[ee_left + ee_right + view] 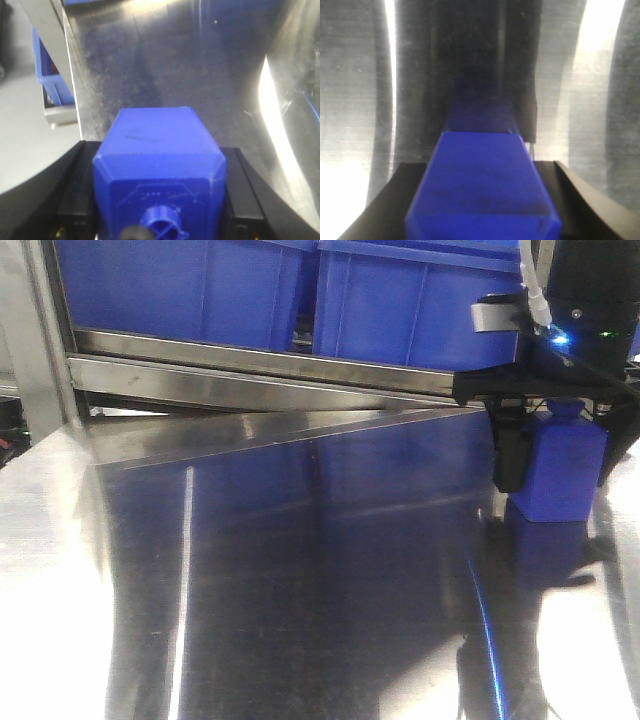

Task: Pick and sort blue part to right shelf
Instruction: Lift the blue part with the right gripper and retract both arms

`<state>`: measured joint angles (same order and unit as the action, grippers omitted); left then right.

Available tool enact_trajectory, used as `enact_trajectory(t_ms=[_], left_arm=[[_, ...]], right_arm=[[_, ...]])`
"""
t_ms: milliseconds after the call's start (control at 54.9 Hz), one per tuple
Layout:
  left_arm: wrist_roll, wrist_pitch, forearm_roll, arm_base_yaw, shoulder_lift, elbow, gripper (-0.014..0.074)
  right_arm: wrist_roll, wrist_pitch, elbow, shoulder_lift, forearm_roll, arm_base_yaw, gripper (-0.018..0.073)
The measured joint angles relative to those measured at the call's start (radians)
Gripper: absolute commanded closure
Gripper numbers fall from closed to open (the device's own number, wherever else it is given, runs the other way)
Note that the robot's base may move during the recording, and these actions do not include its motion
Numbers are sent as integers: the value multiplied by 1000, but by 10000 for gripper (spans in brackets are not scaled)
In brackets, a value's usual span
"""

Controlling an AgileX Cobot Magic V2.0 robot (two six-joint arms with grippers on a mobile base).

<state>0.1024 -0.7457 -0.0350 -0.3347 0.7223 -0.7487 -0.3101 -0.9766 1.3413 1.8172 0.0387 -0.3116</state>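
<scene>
Right gripper [558,455] is clamped on the blue part [560,485], which stands upright at the worktop's [300,570] far right corner. Right shelf [260,365] lies just beyond the far edge, with its blue bins [400,300] above and leftward. Left gripper [160,200] clamps a second blue part [155,145].

A polished steel table [300,600] filled most of the front view. It was dark across the middle, with white glare at the lower left and lower right. A thin blue streak of light [488,640] ran down its lower right. In the left wrist view, pale grey floor [25,135] lay past the table's edge at the left.
</scene>
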Motion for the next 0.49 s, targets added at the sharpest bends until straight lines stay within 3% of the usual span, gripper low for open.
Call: enact_trajectory(t_ms=[237, 492], left_arm=[[0, 122, -38, 48, -203, 192, 261], [0, 174, -75, 115, -461, 305, 261]], right_arm=[[7, 20, -45, -86, 36, 0, 259], [61, 142, -227, -287, 42, 0, 259]])
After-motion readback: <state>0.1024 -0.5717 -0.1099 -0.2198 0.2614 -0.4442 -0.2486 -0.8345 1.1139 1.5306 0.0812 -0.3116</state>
